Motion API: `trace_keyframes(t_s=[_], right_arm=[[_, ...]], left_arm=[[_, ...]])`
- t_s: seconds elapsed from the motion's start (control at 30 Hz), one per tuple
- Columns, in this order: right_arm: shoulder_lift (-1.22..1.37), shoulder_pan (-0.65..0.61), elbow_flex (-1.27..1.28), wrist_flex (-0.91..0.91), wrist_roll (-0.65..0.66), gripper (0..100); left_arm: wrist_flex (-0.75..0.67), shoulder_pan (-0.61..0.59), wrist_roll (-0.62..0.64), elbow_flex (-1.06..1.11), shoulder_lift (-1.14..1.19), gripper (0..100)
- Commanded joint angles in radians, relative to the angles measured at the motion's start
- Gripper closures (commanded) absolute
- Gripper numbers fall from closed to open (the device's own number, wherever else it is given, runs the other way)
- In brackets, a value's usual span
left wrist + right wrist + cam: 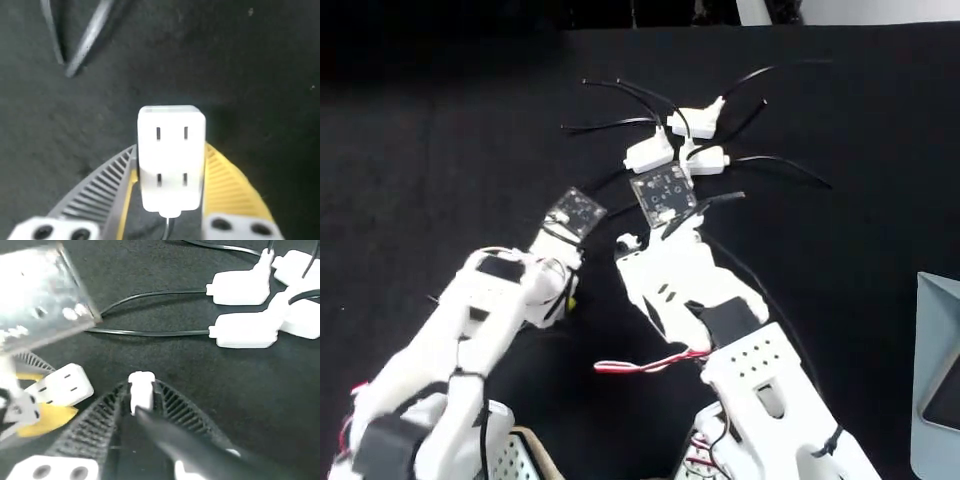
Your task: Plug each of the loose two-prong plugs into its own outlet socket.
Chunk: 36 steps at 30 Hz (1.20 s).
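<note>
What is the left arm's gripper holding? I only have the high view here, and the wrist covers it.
Observer: The left gripper is opening around a white outlet socket, with the slotted face toward its wrist camera.
Operator: And the right arm?
Observer: The right gripper is shut on a small white plug. A black cable runs back from it.
Operator: Are the two joined?
Observer: No. In the right wrist view the outlet socket sits off to one side of the plug, with bare black table between them.
</note>
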Motion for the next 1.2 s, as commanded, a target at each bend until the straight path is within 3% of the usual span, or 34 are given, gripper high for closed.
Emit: trace_keyframes(t_s=[0.0,0.33,0.53,0.77,1.17], right_arm=[[-0.002,0.014,-0.024,-0.018,-0.002,98.5],[0.021,-0.092,-0.007,-0.069,0.040,98.5],[0.206,-0.198,-0.024,-0.199,0.124,98.5],[0.409,-0.272,-0.088,-0.304,0.167,98.5],[0.432,-0.275,-0.093,-0.440,0.169,98.6]], left_arm=[[0.080,-0.061,0.026,-0.002,-0.155,71],[0.245,-0.248,0.034,0.007,-0.399,70],[0.259,-0.433,0.212,0.047,-0.477,70],[0.181,-0.456,0.276,0.124,-0.488,70],[0.155,-0.483,0.272,0.153,-0.486,70]])
